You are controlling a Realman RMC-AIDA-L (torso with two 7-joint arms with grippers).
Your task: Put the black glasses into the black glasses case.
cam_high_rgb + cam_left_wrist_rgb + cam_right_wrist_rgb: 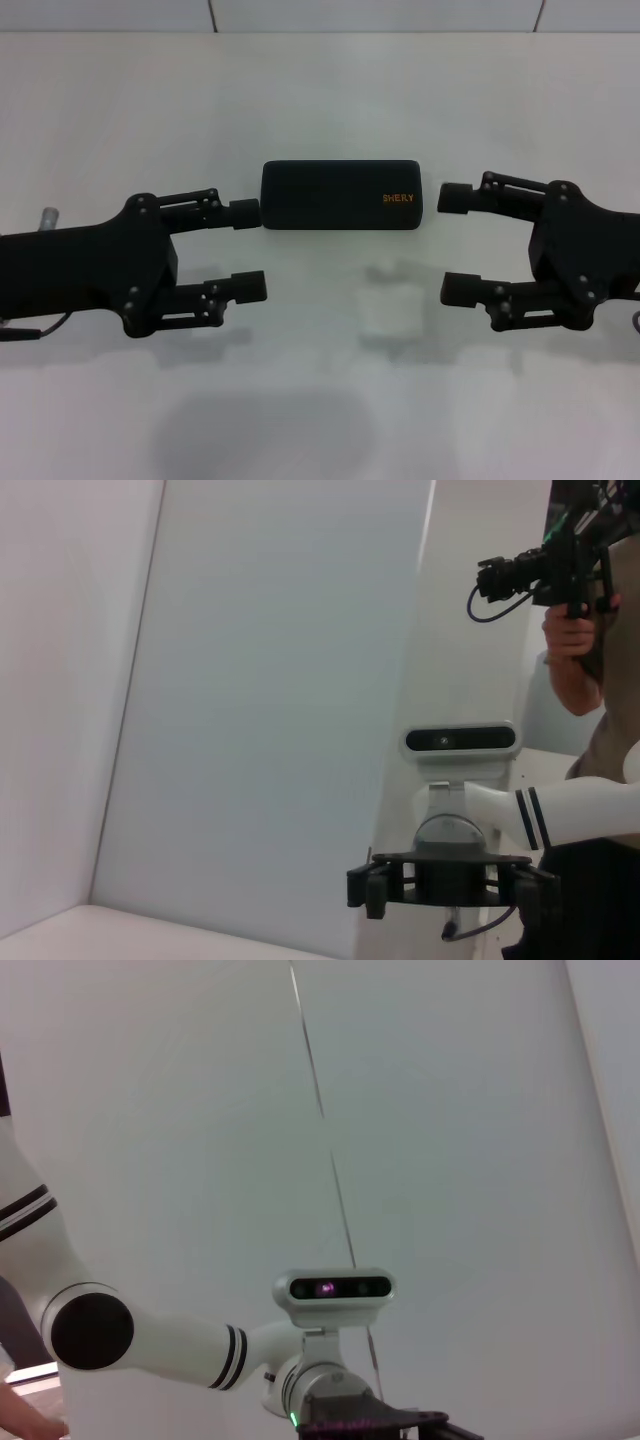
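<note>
From my remote station I note, on the left of the head view, the left gripper [250,250] held over the white table [320,90], its two black fingers spread wide apart and empty; the farther fingertip sits just beside the left short end of the case, and I cannot tell whether it touches it. At the centre lies the black glasses case [341,195], flat on the table and shut. It is a rectangular hard shell with rounded corners, matte black throughout, with small orange "SHERY" lettering near its right end. Its long axis runs across the view from left to right, roughly in line with the far table edge, and the lettering reads upright from my side. The black glasses do not appear in any view, so I cannot report their place. On the right, the right gripper [457,243] mirrors the first: fingers parted wide, holding nothing, its farther fingertip near the right short end of the case with a small gap showing between them. The case thus lies between the two farther fingertips. The left wrist view shows the right gripper head-on against a pale wall, with a person [590,720] holding a camera rig [545,565] behind it. The right wrist view shows the left arm [150,1345] and its wrist camera against the wall.
</note>
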